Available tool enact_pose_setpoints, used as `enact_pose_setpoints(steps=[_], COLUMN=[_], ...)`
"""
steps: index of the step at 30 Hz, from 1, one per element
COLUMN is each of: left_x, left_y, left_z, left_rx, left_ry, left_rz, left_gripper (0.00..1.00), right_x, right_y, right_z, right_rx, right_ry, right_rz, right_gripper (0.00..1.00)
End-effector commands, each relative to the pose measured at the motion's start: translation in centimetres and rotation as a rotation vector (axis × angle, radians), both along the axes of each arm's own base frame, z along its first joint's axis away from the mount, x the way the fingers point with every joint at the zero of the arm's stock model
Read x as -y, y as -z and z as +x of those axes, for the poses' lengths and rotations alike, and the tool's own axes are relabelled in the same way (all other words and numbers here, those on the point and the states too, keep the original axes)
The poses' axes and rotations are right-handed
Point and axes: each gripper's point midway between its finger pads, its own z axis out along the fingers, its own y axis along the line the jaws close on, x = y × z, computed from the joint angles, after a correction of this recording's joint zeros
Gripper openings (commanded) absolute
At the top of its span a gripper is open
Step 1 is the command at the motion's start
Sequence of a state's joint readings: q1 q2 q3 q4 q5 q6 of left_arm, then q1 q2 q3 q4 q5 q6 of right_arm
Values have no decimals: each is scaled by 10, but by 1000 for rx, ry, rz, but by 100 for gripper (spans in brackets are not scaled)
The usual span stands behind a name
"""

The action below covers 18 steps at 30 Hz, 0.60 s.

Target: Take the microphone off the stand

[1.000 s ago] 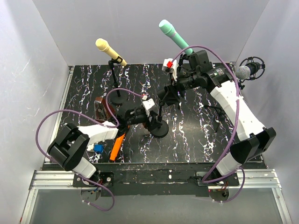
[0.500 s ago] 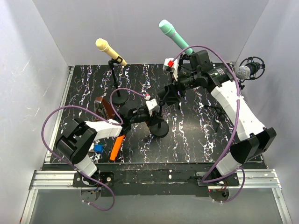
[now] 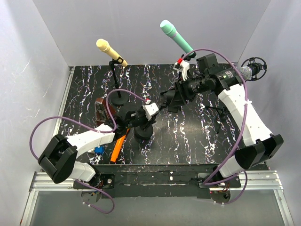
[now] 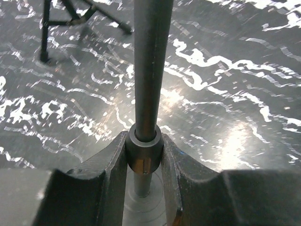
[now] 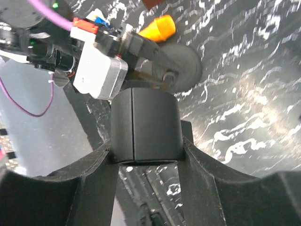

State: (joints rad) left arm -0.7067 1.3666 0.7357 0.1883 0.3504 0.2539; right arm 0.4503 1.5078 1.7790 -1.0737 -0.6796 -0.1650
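A black microphone (image 5: 146, 125) sits between the fingers of my right gripper (image 5: 146, 147), which is shut on it. In the top view this gripper (image 3: 168, 100) is above the table's middle. My left gripper (image 4: 145, 141) is shut on the collar of the black stand pole (image 4: 150, 70), just above the round base (image 4: 141, 207). In the top view the left gripper (image 3: 137, 123) and base (image 3: 142, 132) are down and left of the microphone. The right wrist view shows the base (image 5: 183, 61) above the microphone. The microphone still looks joined to the pole.
A green microphone (image 3: 175, 36) and a yellow microphone (image 3: 110, 51) stand on stands at the back. A silver-headed microphone (image 3: 248, 70) is at the right wall. An orange object (image 3: 117, 145), a brown object (image 3: 100, 109) and a small blue object (image 3: 98, 149) lie front left.
My left gripper has dragged the stand base to the left. My right gripper has moved right with the black microphone, away from the stand base.
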Motion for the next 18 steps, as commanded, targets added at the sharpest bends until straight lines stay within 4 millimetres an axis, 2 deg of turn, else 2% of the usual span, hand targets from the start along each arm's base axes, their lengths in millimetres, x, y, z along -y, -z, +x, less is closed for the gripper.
enact_pose_setpoints(steps=[1,3,5,8,9,11,12,14,18], left_x=[-27,-34,-38,-27,-20,-15,-15,-13,-14], left_y=[-3,4,2,-11,-12,-22,-25,-31,-30], left_z=[36,45,50,38,26,10,4,-12,-32], left_rx=[155,164,149,109,73,1,-34,-126,-256], left_ry=[-243,-322,-363,-280,-191,-103,-67,48,277], left_rz=[113,164,182,161,149,103,85,46,-5], left_gripper=[0,0,0,0,9,53,66,74,77], right_x=[13,13,14,15,14,14,15,18,27], right_y=[35,38,36,28,25,18,15,18,30], right_z=[-24,-25,-22,-14,-12,-12,-15,-17,-28], right_rx=[-332,-415,-444,-408,-375,-260,-205,-97,144], right_ry=[146,171,175,141,121,34,-4,-70,-206], right_rz=[-70,-54,-28,10,17,39,50,55,49], right_gripper=[1,1,1,1,1,1,1,1,1])
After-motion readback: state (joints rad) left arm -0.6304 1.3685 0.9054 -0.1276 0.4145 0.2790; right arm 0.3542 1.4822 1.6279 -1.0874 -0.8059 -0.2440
